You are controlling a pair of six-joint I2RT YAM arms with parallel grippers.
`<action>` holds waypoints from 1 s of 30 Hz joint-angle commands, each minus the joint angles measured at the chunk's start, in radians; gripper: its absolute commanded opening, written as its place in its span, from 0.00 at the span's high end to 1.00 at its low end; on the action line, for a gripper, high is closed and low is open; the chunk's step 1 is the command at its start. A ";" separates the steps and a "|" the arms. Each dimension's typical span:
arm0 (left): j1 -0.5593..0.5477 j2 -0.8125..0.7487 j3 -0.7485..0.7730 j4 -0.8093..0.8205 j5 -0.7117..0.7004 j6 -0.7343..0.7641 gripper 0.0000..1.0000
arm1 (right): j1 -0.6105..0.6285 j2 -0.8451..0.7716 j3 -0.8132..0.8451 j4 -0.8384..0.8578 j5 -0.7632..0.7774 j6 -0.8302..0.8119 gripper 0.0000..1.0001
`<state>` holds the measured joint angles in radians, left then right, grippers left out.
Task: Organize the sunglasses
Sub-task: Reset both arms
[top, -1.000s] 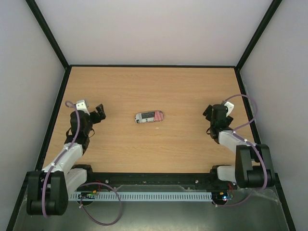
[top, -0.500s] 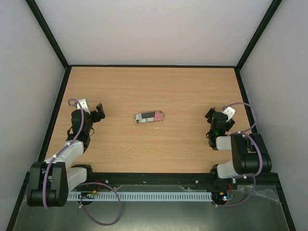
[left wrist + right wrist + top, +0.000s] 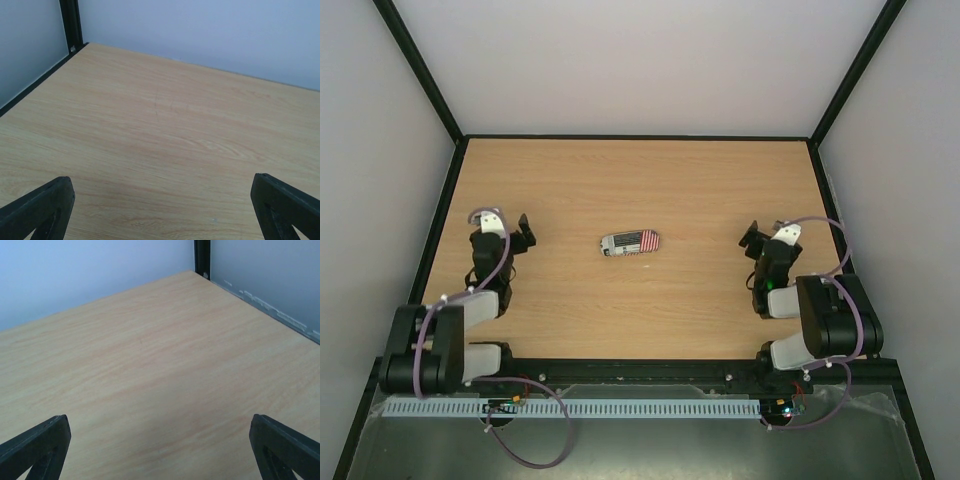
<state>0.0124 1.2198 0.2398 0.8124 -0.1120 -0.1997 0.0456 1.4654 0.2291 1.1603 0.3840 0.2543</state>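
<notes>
left gripper (image 3: 160, 182): jaws wide, nothing between them, over bare table (image 3: 640, 180), at 9 o'clock from the flag-print case (image 3: 631, 243). case looks closed, lies near table centre, long axis running 9 to 3. right gripper (image 3: 159, 422): jaws wide, nothing between them, at 3 o'clock from the case. both well apart from it. sunglasses: not visible in any view, can't tell where they are.

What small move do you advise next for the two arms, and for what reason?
Probably none beyond parking: I would let both arms rest. The oblong flag-printed case lies apparently closed mid-table, no sunglasses show anywhere, and the left fingers and right fingers stand open and empty over the wooden table.
</notes>
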 commanded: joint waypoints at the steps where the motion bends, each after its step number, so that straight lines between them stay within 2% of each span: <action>1: 0.007 0.144 0.018 0.222 -0.024 0.047 0.01 | -0.002 0.049 -0.098 0.275 -0.002 -0.024 0.02; 4: -0.001 0.201 0.077 0.193 -0.026 0.095 0.01 | 0.003 0.055 -0.035 0.157 -0.095 -0.063 0.01; 7: 0.006 0.268 -0.002 0.416 -0.058 0.085 0.00 | 0.011 0.061 -0.036 0.172 -0.100 -0.078 0.01; 11: 0.002 0.286 0.034 0.357 0.006 0.116 0.00 | 0.011 0.066 -0.021 0.150 -0.096 -0.079 0.01; 12: 0.001 0.291 0.023 0.369 0.040 0.132 0.01 | 0.011 0.066 -0.021 0.148 -0.095 -0.078 0.01; 14: 0.002 0.327 -0.016 0.497 0.074 0.145 0.01 | 0.012 0.063 -0.027 0.153 -0.095 -0.080 0.01; 15: 0.003 0.306 -0.012 0.447 0.064 0.138 0.01 | 0.014 0.057 -0.040 0.170 -0.097 -0.081 0.02; 18: -0.002 0.317 0.005 0.430 0.066 0.147 0.01 | 0.018 0.053 -0.092 0.270 -0.047 -0.067 0.01; 24: -0.002 0.323 0.012 0.430 0.066 0.144 0.00 | 0.020 0.065 -0.021 0.143 -0.019 -0.053 0.01; 30: -0.001 0.319 0.009 0.430 0.066 0.145 0.01 | 0.020 0.064 -0.026 0.154 -0.018 -0.056 0.01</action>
<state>0.0116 1.5349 0.2451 1.1774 -0.0597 -0.0696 0.0605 1.5246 0.1932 1.3022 0.3344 0.1951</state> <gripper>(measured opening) 0.994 0.986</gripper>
